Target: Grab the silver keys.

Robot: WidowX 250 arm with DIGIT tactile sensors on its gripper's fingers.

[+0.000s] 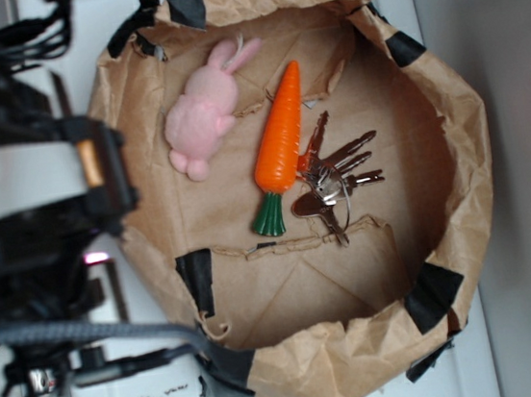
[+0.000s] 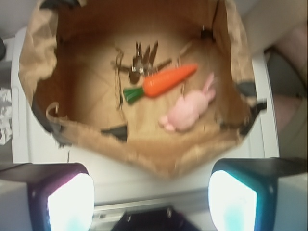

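Lying flat, the silver keys (image 1: pixel 334 177) look thin, hard, slippery; pinch the bunched ring at the carrot's (image 1: pixel 281 144) four o'clock. The hand (image 2: pixel 151 195) hangs open.

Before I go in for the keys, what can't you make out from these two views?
- Gripper: the exterior view doesn't show the fingertips, hidden in the dark arm at the left edge.
- Keys: whether they touch the carrot; wrist view is blurred, keys small.
- Key count: blades overlap in both views.
- Bag floor under its near wall, hidden in the wrist view.
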